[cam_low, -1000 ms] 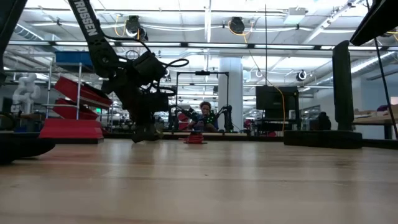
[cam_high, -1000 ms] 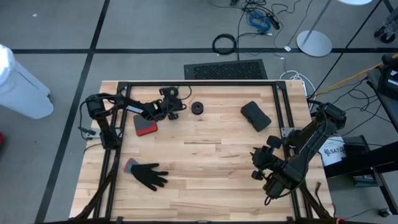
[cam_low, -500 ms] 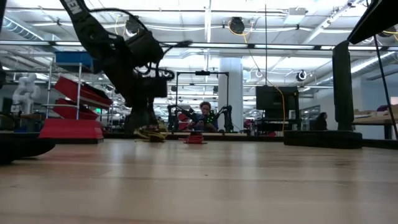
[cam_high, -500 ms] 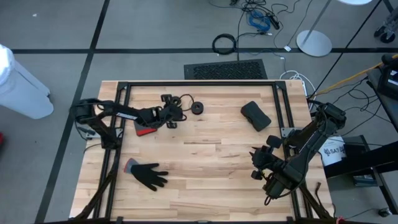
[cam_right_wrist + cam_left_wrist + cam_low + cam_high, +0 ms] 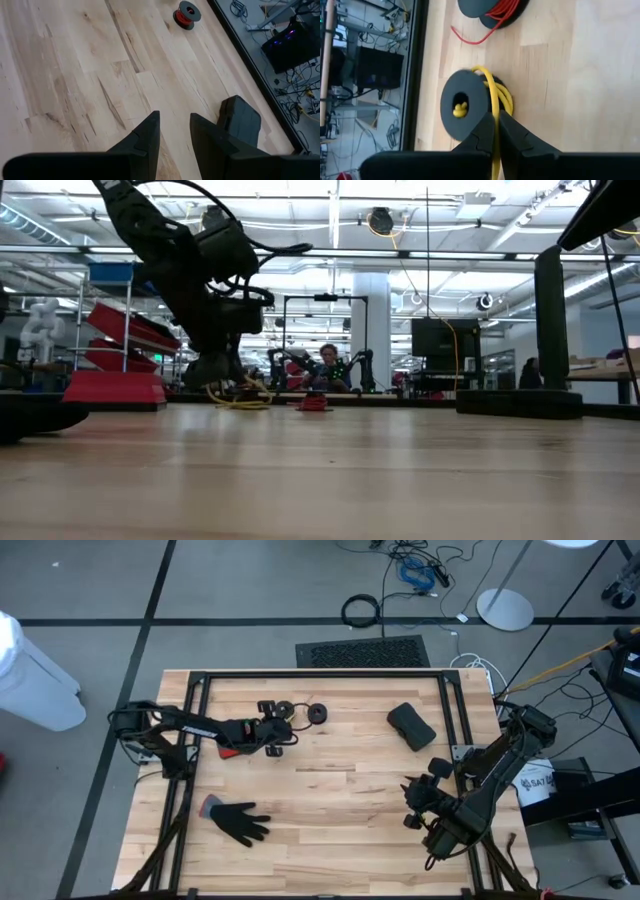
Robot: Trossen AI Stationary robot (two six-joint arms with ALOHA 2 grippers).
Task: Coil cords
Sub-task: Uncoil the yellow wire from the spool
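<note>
The left gripper [image 5: 496, 131] pinches the yellow cord [image 5: 493, 100] beside the black spool [image 5: 465, 105]; keep it taut, probably. The right gripper [image 5: 173, 131], far from the spool, holds nothing.

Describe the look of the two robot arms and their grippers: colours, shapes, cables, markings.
Both arms are dark, almost black, built of jointed segments. The left arm bears white lettering on a link, and black cables loop off its wrist in the low view. The left gripper has two dark, tapering fingers. The right arm is equally dark and bulky at the wrist; the right gripper has two flat, matte black fingers.
</note>
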